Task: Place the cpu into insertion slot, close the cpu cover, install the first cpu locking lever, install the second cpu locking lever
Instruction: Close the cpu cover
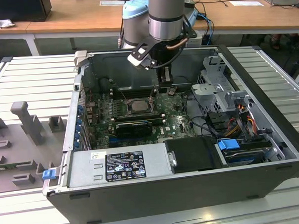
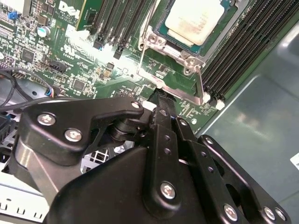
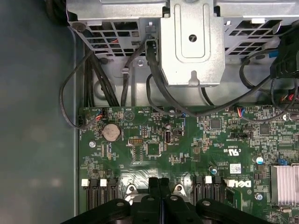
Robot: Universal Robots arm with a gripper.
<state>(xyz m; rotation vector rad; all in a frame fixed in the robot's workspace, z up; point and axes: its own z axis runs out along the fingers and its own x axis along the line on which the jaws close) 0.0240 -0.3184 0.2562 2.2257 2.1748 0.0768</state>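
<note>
Nearest me, at the bottom of the exterior view, the open computer case (image 1: 194, 200) lies on its side on a slatted metal desk (image 1: 22, 73), with its grey power supply (image 1: 120, 166) along the near wall. Beyond that, in the middle of the frame, the cpu (image 1: 138, 105) is already seated in the insertion slot (image 1: 121, 108), silvery top up. In the second wrist view the cpu cover (image 2: 174, 50) looks swung open beside it. A thin locking lever (image 2: 202, 86) runs along one side, and I cannot tell whether it is hooked. Just behind the socket, toward the upper middle, the tool (image 1: 164, 88) hangs low over the board. Its two fingers are pressed together with nothing between them, and their tips are just beside the cover's edge; touching or not, I cannot say.

I reckon the chip is light, stiff and flat but delicate underneath, best held by its edges. The cover is thin springy steel. The lever is a stiff wire wanting a firm push at its bent end. Farthest back stand wooden desks (image 1: 74, 15).
</note>
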